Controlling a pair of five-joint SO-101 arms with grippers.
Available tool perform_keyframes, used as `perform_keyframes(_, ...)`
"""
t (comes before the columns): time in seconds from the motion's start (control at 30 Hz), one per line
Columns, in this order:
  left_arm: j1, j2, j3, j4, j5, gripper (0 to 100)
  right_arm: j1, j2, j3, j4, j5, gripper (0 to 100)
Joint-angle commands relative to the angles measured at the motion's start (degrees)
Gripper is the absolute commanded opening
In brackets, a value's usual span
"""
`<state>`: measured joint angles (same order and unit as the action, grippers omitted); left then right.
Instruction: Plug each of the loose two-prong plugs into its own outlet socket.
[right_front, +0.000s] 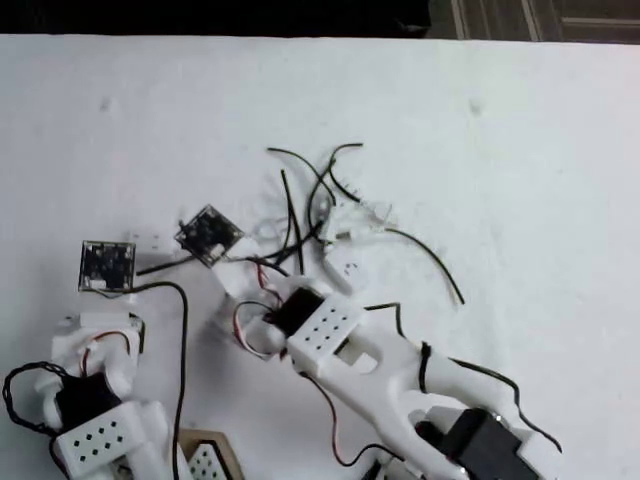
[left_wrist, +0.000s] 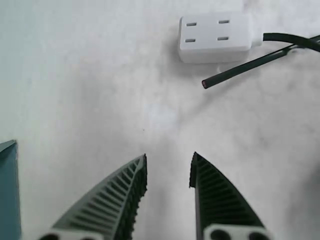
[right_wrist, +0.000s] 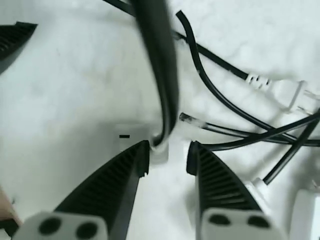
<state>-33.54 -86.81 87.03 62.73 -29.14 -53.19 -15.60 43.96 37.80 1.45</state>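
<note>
Up close, left jaws gape before a white outlet block (left_wrist: 215, 37), right jaws spread around a corded plug (right_wrist: 159, 152).

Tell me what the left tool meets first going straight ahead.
From the left tool, likely bare table; farther on, the outlet sits just off that line. Depth is unclear.
</note>
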Motion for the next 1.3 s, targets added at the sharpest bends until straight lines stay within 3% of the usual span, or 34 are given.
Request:
perform_keyframes(0.0,0.6,-0.5,-0.2,-1.9,0.5,16,-0.4,2.4,-0.4,-3.1,0.0,12.5)
perform_keyframes(0.13,0.6,-0.5,-0.2,-1.9,0.5,15,-0.2,5.7,-0.8,-5.7,1.8,0.7)
perform_keyframes(0.57,0.6,-0.5,-0.1,-1.9,0.5,15,-0.1,5.7,2.3,-1.6,9.2,1.8)
perform_keyframes(1.27,0.6,-0.5,-0.1,-1.9,0.5,16,-0.5,13.5,1.0,-0.7,11.1,1.8)
